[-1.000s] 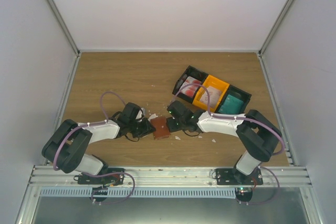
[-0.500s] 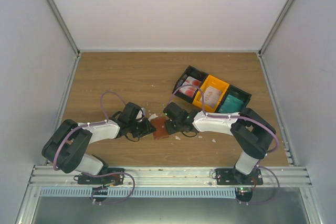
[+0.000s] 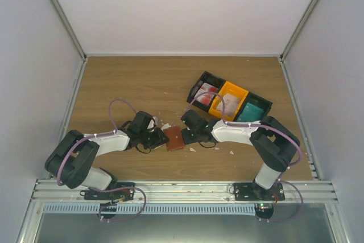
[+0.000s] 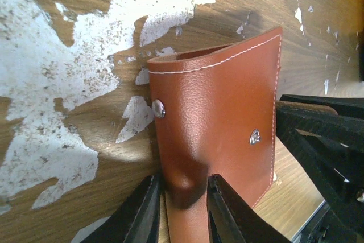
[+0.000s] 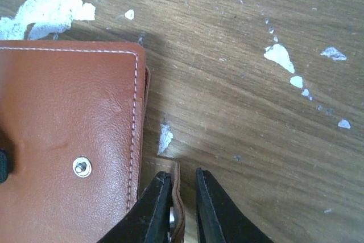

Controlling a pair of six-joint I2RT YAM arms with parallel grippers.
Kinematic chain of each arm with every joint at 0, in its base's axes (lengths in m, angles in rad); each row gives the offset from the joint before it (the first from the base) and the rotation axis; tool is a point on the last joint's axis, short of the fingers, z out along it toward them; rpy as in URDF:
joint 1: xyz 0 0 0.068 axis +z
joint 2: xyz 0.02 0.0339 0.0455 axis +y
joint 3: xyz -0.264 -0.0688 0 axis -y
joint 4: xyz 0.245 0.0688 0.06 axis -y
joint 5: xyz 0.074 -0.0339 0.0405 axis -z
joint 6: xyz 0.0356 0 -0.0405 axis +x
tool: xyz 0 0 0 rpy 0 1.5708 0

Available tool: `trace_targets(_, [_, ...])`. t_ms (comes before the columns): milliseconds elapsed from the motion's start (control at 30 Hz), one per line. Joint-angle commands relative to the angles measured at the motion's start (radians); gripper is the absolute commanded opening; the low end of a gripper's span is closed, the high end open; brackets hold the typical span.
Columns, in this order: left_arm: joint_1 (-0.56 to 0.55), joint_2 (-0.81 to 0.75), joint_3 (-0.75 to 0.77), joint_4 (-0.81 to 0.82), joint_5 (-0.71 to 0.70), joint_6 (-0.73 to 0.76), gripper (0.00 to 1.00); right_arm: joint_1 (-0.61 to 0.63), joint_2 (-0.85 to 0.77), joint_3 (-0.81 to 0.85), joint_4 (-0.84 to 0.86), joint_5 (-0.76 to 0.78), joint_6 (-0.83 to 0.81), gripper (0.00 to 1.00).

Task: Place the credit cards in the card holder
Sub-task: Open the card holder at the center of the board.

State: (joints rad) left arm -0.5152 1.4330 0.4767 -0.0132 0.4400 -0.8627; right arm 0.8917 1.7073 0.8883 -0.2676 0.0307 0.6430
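Observation:
The reddish-brown card holder (image 3: 174,139) lies closed on the table between both grippers. In the left wrist view the card holder (image 4: 219,106) lies flat. My left gripper (image 4: 183,179) is partly open around its near edge, and the leather bulges between the fingers. In the right wrist view my right gripper (image 5: 181,173) is closed narrowly on the snap tab (image 5: 177,189) beside the card holder (image 5: 62,129). The credit cards lie in the bins: a red-and-white one (image 3: 206,92), a pale pinkish one (image 3: 223,102) and a teal one (image 3: 251,113).
A row of black and orange bins (image 3: 238,90) stands at the back right, close behind my right arm. Small white scraps (image 3: 166,126) and worn white patches (image 4: 51,83) dot the wooden table around the card holder. White walls enclose the table.
My right gripper moved left toward the card holder, then drew back a little to the right. The left gripper and the card holder have stayed almost still.

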Motion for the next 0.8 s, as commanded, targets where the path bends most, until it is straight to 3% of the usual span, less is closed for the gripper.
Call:
trace_targets(0, [0.002, 0.021, -0.038, -0.119, -0.124, 0.02, 0.29, -0.033, -0.019, -0.029, 0.075, -0.098, -0.015, 0.1])
trace_targets(67, [0.003, 0.013, -0.042, -0.104, -0.119, 0.017, 0.31, -0.052, -0.033, -0.035, 0.079, -0.119, -0.026, 0.02])
trace_targets(133, [0.002, -0.013, -0.052, -0.083, -0.116, 0.015, 0.37, -0.065, -0.062, -0.031, 0.067, -0.118, -0.043, 0.01])
trace_targets(300, [0.002, -0.15, -0.072, -0.026, -0.14, 0.025, 0.65, -0.099, -0.155, 0.011, -0.012, -0.093, -0.082, 0.01])
trace_targets(500, [0.008, -0.349, -0.037, -0.092, -0.28, 0.034, 0.98, -0.105, -0.206, 0.061, -0.054, -0.177, -0.119, 0.01])
trace_targets(767, [0.053, -0.48, -0.016, -0.144, -0.276, 0.091, 0.99, -0.103, -0.175, 0.07, 0.008, -0.326, -0.121, 0.01])
